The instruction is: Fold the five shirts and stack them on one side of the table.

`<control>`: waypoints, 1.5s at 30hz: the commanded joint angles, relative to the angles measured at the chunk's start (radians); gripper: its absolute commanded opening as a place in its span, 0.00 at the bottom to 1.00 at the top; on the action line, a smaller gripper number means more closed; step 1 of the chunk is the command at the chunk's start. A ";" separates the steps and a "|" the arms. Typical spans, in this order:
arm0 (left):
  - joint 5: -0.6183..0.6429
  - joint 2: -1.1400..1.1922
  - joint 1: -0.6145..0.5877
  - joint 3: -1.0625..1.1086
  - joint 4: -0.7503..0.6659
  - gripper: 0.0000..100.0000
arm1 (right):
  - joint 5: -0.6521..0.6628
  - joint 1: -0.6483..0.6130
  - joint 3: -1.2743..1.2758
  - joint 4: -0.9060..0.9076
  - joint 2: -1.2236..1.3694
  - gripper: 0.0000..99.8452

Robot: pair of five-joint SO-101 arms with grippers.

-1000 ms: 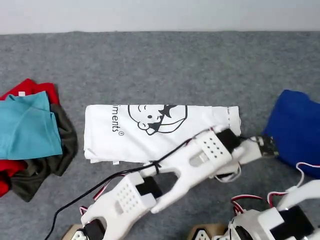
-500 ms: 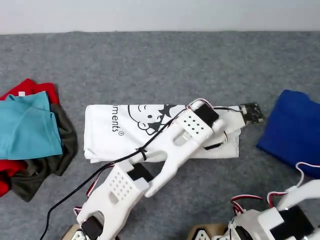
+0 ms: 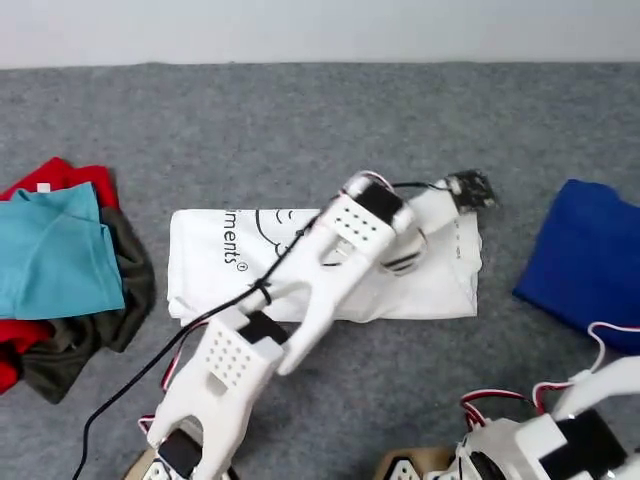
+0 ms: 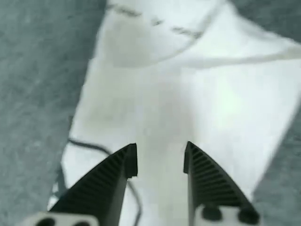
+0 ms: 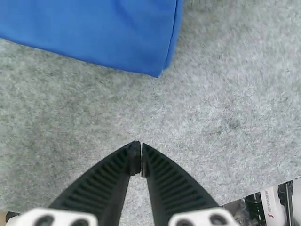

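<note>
At the near edge of the desk [image 3: 560,130], the right gripper [image 5: 140,157] hovers well above bare grey surface. Its fingers are pressed together on nothing, and a corner of the blue shirt [image 5: 94,28] lies a little beyond their tips. From that same edge the left arm [image 3: 300,310] stretches diagonally over the white shirt [image 3: 210,280], which lies mid-desk folded into a long rectangle, print side up. The left gripper [image 4: 160,160] hangs above the right end of this shirt, near its far corner. Its fingers [image 4: 120,165] are parted and empty, with white cloth showing in the gap. A black cable [image 3: 150,400] trails along the arm (in the left wrist view a dark loop shows against the cloth just beside one finger).

Farther out, the blue shirt rests at the right side, near the white one but apart from it. At the left side the teal shirt [image 3: 50,250] lies on top of the red shirt [image 3: 65,175] and the dark shirt [image 3: 110,320] in a loose heap.

The main risk, as I judge it, is a shallow pinch. If the fingers close on the top layer alone, lifting would peel the fold open rather than carry the whole end over. The cable is a second worry, since a loop catching the hem could drag the rectangle askew. A low arm sweeping back across the cloth could also rumple it or nudge it towards the blue shirt.
</note>
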 commanded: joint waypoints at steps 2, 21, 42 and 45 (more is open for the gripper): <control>-0.023 -0.014 -0.051 -0.036 -0.023 0.17 | 0.003 -0.012 -0.041 -0.004 -0.044 0.01; -0.015 -0.117 0.133 -0.108 0.397 0.09 | -0.005 -0.004 -0.041 0.007 -0.051 0.01; -0.015 0.115 -0.054 -0.186 0.345 0.08 | -0.005 -0.004 -0.041 0.007 -0.051 0.01; -0.009 0.095 -0.051 -0.297 0.402 0.08 | -0.005 -0.004 -0.041 0.007 -0.051 0.01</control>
